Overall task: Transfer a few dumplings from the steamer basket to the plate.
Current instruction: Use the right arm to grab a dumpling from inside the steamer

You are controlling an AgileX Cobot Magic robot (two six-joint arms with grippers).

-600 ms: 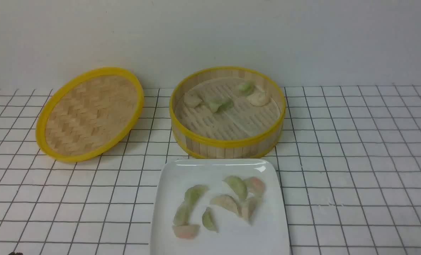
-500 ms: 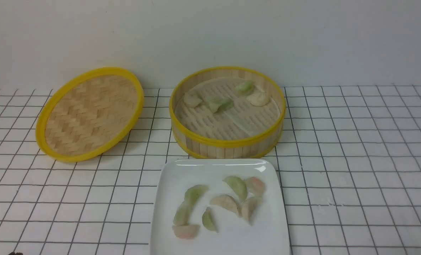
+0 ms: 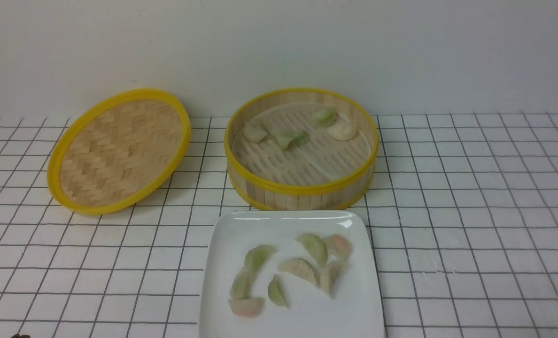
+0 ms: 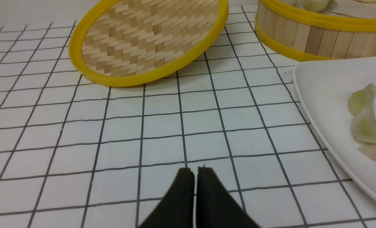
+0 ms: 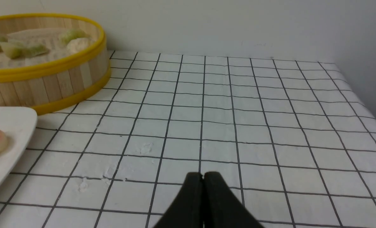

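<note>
Plate: white, holds several dumplings [image 3: 298,270], pale green, cream and pinkish, some touching.
Steamer basket [image 3: 302,201]: directly beyond the plate [image 3: 326,321]; a few dumplings remain inside, toward its far half.
Left hand [image 4: 192,172]: fingers together, empty.
Right hand [image 5: 203,177]: closed, empty.
Progress: "a few" appears satisfied; probably complete, no further transfer required.

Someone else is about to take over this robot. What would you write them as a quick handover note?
Left gripper: shut or nearly so, holding nothing.
Right gripper: shut, empty.
Steamer basket: behind the plate, with several dumplings inside. The woven lid is left of it.
Done: several dumplings lie on the plate, so "a few" looks met.
Left: apparently nothing, unless more are wanted.
</note>
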